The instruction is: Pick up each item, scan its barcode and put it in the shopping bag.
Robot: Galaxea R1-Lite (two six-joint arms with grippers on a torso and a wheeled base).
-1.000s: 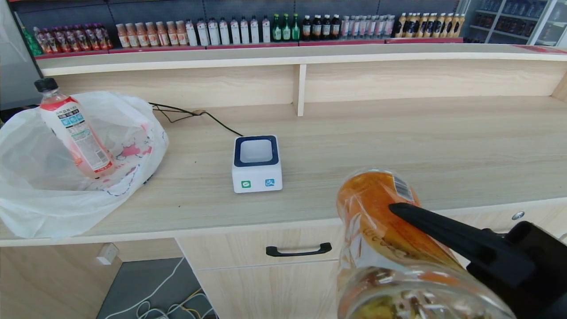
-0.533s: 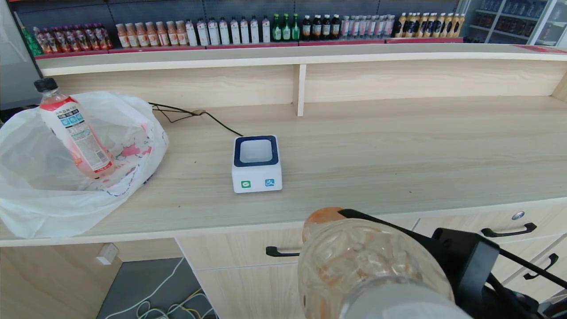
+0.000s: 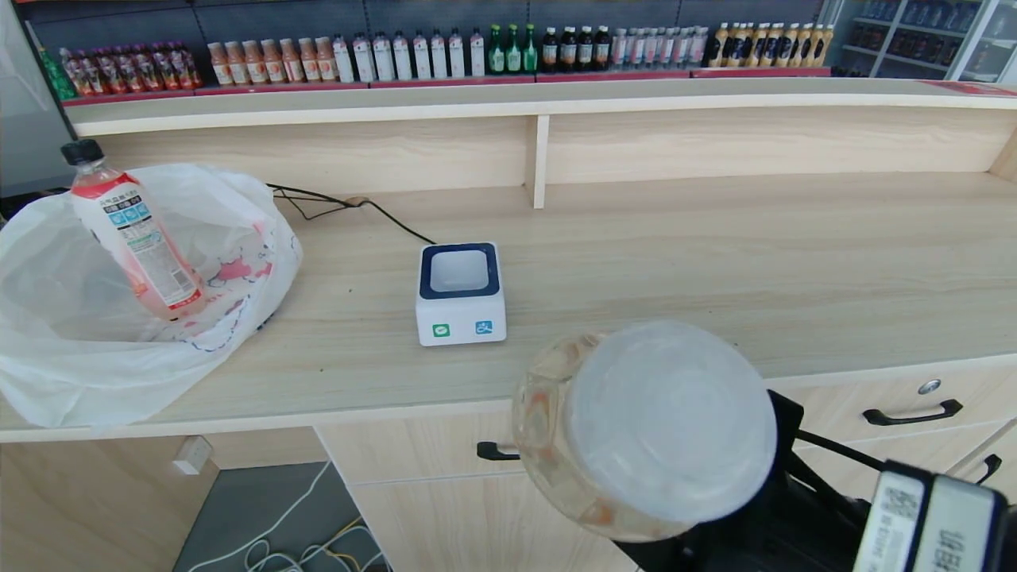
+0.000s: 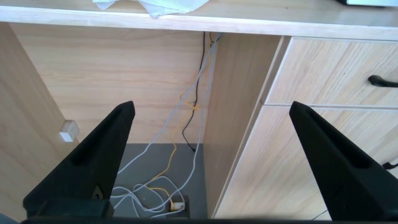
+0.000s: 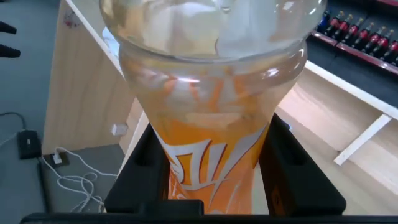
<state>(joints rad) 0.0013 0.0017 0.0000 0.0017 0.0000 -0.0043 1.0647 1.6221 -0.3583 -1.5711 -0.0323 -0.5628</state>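
Note:
An orange drink bottle (image 3: 643, 429) hangs in front of the counter's front edge, its white cap turned toward the head camera. My right gripper (image 5: 214, 152) is shut on this bottle, one black finger (image 5: 144, 158) on each side of its orange label. The white scanner (image 3: 461, 294) with a dark-rimmed window stands on the counter, to the left of the bottle and farther back. The white shopping bag (image 3: 71, 357) lies open at the counter's left end with a pink bottle (image 3: 131, 230) leaning in it. My left gripper (image 4: 211, 107) hangs open and empty above counter height.
The wooden counter (image 3: 715, 270) has a raised back ledge and a divider (image 3: 538, 159). A black cable (image 3: 349, 208) runs behind the scanner. Drawers with black handles (image 3: 910, 415) sit under the counter. Loose cables (image 4: 161, 193) lie on the floor. Shelves of bottles (image 3: 508, 49) line the back.
The right arm has turned the orange bottle from lying label-up to cap toward the head camera, and shifted it left. The bag, the pink bottle and the scanner are unchanged.

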